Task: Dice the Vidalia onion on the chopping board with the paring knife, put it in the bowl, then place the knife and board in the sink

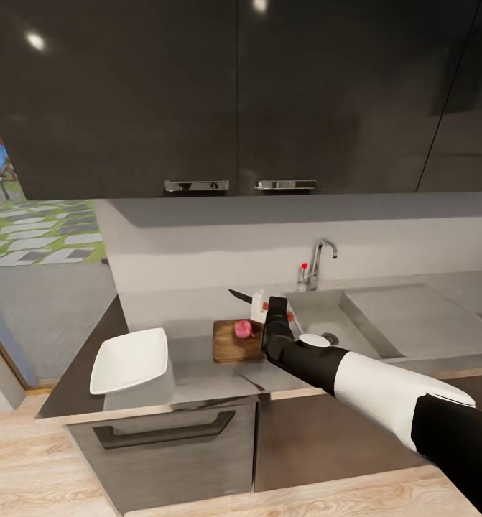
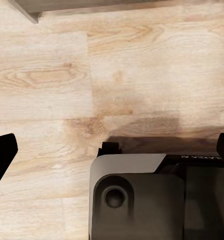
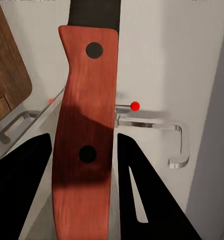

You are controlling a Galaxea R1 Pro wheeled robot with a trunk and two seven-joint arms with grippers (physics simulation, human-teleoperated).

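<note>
The Vidalia onion (image 1: 243, 329), a small round pinkish-red bulb, sits on the rectangular brown wooden chopping board (image 1: 230, 346), which lies on the grey counter (image 1: 197, 373) just beside the grey steel sink (image 1: 320, 316), on the side away from its flat drainer. The right tool (image 1: 273, 310) is pinching the paring knife (image 1: 249, 298) by its red handle (image 3: 84, 135); in the right wrist view the two dark fingers (image 3: 22, 190) press on both sides of the handle, and the dark pointed blade reaches out over the back edge of the board, above the onion and not touching it. I judge that the step in hand is the dicing, and that it has not begun, because the bulb looks whole. To do it well, the blade should come straight down on the middle of the onion, with the edge and not the flat side facing down, and slowly, since a round bulb can roll off the board if it is pushed from the side. The white squarish glossy bowl (image 1: 129, 361) waits near the front corner of the counter, well apart from the board. The left tool (image 2: 112, 155) hangs over the pale wooden floor (image 2: 92, 80) with its dark fingertips (image 2: 2, 152) spread wide and nothing between them.
</note>
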